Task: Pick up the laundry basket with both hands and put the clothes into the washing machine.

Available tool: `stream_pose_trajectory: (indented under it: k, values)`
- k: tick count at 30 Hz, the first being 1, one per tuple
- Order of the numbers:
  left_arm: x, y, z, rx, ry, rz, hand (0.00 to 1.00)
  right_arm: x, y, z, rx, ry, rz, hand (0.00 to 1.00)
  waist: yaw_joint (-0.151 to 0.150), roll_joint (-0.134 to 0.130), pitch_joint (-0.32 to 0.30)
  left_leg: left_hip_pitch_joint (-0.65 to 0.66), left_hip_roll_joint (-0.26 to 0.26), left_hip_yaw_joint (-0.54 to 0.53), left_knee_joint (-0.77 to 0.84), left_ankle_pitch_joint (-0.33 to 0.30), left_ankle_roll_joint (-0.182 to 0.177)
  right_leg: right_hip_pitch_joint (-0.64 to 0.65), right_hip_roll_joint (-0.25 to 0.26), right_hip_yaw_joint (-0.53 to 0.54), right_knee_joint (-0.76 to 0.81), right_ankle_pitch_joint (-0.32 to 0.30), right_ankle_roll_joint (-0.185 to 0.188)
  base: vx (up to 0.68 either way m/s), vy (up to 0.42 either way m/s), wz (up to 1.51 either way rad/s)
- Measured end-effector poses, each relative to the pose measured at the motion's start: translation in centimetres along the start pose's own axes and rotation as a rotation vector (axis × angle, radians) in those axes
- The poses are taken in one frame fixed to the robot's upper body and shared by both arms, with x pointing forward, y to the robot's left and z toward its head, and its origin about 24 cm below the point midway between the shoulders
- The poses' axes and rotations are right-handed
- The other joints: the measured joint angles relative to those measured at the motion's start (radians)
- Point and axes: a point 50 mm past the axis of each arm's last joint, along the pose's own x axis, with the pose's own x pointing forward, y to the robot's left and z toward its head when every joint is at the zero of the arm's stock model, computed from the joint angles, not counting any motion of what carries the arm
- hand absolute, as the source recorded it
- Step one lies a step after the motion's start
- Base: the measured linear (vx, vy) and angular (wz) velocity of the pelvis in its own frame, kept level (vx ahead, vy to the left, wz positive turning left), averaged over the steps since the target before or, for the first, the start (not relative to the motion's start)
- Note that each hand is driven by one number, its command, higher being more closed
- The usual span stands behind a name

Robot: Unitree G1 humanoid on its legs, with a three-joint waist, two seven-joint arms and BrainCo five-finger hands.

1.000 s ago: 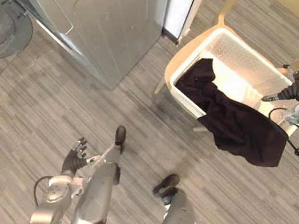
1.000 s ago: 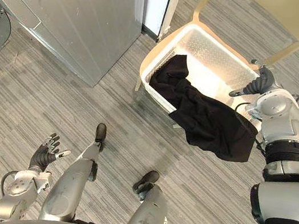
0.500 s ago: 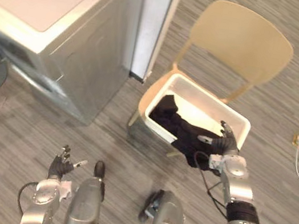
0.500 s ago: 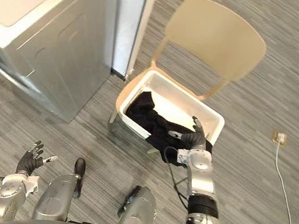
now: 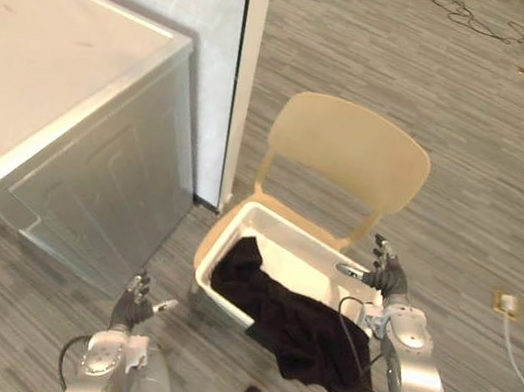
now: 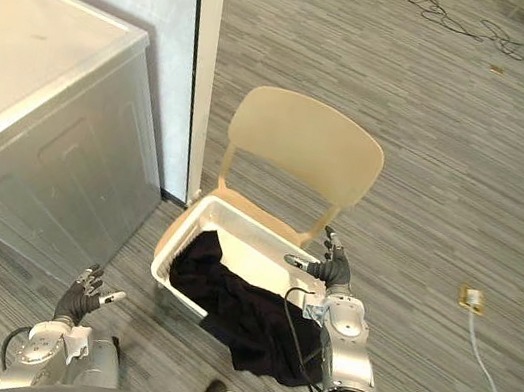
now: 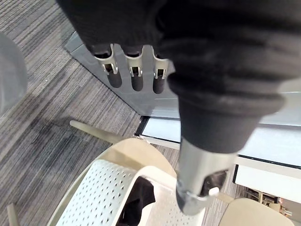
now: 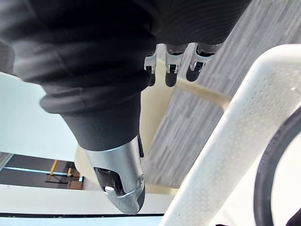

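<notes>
A white perforated laundry basket (image 5: 279, 230) rests on the seat of a beige chair (image 5: 349, 161). Dark clothes (image 5: 294, 315) lie inside it and spill over its near rim. My right hand (image 5: 386, 279) hovers open by the basket's right end, fingers straight, touching nothing that I can see. In the right wrist view its fingers (image 8: 171, 66) stretch past the basket's rim (image 8: 235, 127). Open too, my left hand (image 5: 133, 299) is low on the left, well apart from the basket. Its wrist view looks past straight fingers (image 7: 134, 77) to the basket (image 7: 96, 193).
The grey washing machine (image 5: 59, 140) stands to the left of the chair, and a white wall post (image 5: 244, 71) rises between them. A white cable with a plug (image 5: 506, 303) lies on the striped floor at the right.
The whole picture has shifted as the camera rose and tilted up. My right hand now sits beside the basket's right end rather than over the draped cloth. The left hand stays low.
</notes>
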Motion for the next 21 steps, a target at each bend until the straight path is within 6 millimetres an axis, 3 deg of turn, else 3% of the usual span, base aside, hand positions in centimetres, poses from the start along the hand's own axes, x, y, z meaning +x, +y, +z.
stream_pose_trajectory:
  k: [2, 3, 4, 5, 7, 10, 15, 18, 21]
  values:
    - [-0.1, 0.2, -0.1, -0.001, 0.001, 0.003, 0.0, 0.0, 0.5, 0.0, -0.026, 0.0, 0.032, 0.0, 0.002, 0.006, -0.001, 0.012, -0.059, -0.001, -0.239, 0.024, -0.006, -0.009, -0.036, 0.013, 0.001, 0.011, 0.019, 0.1, 0.228, -0.11]
    - [-0.5, 0.1, -0.4, -0.009, 0.009, 0.006, 0.0, 0.0, 0.8, 0.1, -0.056, -0.006, 0.072, 0.0, 0.004, 0.032, -0.015, 0.043, -0.088, -0.034, -0.446, 0.165, -0.021, -0.02, -0.027, 0.034, -0.013, 0.015, 0.051, 0.13, 0.296, -0.3]
    - [-0.4, 0.2, -0.5, 0.009, 0.013, 0.006, 0.0, 0.0, 1.7, -0.1, -0.044, 0.005, 0.108, 0.0, 0.009, 0.029, -0.013, 0.044, -0.108, -0.036, -0.483, 0.198, -0.023, -0.026, -0.038, 0.067, -0.02, 0.003, 0.098, 0.12, 0.282, -0.28]
    - [-0.4, 0.3, -0.5, 0.018, 0.013, 0.007, 0.0, -0.2, 2.4, -0.3, -0.046, 0.007, 0.135, 0.0, 0.01, 0.016, -0.01, 0.05, -0.121, -0.035, -0.499, 0.189, -0.016, -0.039, -0.047, 0.08, -0.017, 0.002, 0.095, 0.08, 0.228, -0.12]
    - [-0.4, 1.3, -0.5, 0.082, 0.018, 0.014, 0.0, -0.6, 4.9, -0.4, -0.048, 0.005, 0.244, 0.0, 0.008, -0.04, 0.023, 0.041, -0.169, -0.007, -0.493, 0.165, 0.005, -0.071, -0.107, 0.103, 0.015, -0.014, 0.117, 0.05, 0.182, -0.05]
    - [-0.1, 1.7, 0.1, 0.145, -0.002, 0.008, 0.0, -1.4, 6.1, 0.4, -0.051, -0.04, 0.315, 0.0, 0.008, -0.05, 0.046, -0.009, -0.192, 0.012, -0.448, 0.144, 0.038, -0.138, -0.15, 0.118, 0.075, -0.02, 0.122, 0.03, 0.173, -0.1]
    - [0.4, 1.7, 2.1, 0.174, -0.084, 0.016, 0.0, -1.1, 6.0, 0.6, -0.059, -0.049, 0.325, 0.0, 0.009, -0.064, 0.122, -0.069, -0.199, 0.026, -0.424, 0.141, 0.052, -0.211, -0.169, 0.131, 0.115, -0.021, 0.135, -0.02, 0.063, -0.06]
    - [0.4, 1.9, 2.7, 0.174, -0.108, 0.034, 0.0, -0.9, 5.6, 0.6, -0.075, -0.042, 0.316, 0.0, 0.01, -0.077, 0.158, -0.095, -0.2, 0.025, -0.425, 0.149, 0.056, -0.24, -0.171, 0.128, 0.122, -0.021, 0.136, -0.02, -0.004, 0.0]
    - [0.6, 1.9, 3.6, 0.177, -0.142, 0.038, 0.0, 0.5, 3.5, 0.0, -0.136, 0.009, 0.255, 0.0, 0.014, -0.083, 0.18, -0.132, -0.204, 0.01, -0.427, 0.163, 0.059, -0.274, -0.171, 0.121, 0.132, -0.019, 0.138, -0.01, -0.023, 0.09]
